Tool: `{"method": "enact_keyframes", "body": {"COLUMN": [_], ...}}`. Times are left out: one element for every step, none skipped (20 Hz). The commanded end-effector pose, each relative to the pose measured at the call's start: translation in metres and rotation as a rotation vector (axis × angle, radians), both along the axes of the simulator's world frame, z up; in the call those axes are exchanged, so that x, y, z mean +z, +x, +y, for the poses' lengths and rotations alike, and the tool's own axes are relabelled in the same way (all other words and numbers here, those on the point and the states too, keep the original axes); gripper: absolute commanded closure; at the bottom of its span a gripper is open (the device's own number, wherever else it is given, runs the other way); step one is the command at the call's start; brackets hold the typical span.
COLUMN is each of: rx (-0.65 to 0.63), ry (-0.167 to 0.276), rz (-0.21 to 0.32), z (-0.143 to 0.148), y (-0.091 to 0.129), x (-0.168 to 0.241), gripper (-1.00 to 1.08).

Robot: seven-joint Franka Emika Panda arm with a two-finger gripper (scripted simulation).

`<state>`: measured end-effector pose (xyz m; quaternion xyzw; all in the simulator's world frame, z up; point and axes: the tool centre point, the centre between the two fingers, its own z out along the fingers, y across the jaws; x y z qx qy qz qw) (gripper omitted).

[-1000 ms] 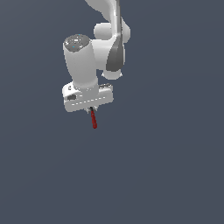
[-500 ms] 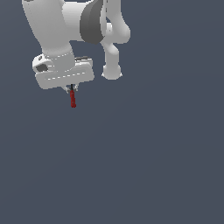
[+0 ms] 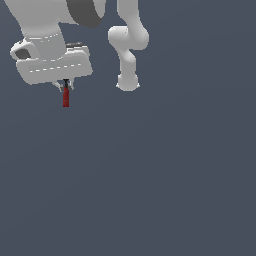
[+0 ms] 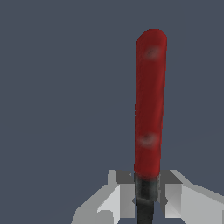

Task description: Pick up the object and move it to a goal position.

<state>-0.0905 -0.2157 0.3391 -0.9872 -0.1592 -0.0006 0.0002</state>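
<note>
White two-finger end effector (image 3: pixel 65 86) is clamped on the dark shaft of the small red-handled stick tool (image 3: pixel 65 97), which hangs handle-down in mid-air; carry it smoothly, grip firm, no jerks.

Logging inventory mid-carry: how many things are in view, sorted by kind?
Tools: 1, the thin red-handled stick tool with a dark shaft
Grippers: 1, the white gripper shut on the tool's shaft
Total: 2

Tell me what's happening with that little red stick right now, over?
Gripper shut on red-handled tool. Tool hangs handle-down, held by its dark shaft. Nothing nearby in the way.
</note>
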Motion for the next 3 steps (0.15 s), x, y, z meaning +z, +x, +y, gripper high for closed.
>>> {"method": "enact_keyframes", "body": {"rx": [0.001,0.001,0.001], "ry": [0.000,0.000,0.000], "rz": [0.001,0.001,0.001], "z": [-0.0044,-0.0052,-0.0054], "y": [-0.0018,-0.0021,-0.0022], "x": [0.0051,0.0059,0.0061], "gripper": [1.08,1.08,1.08]}}
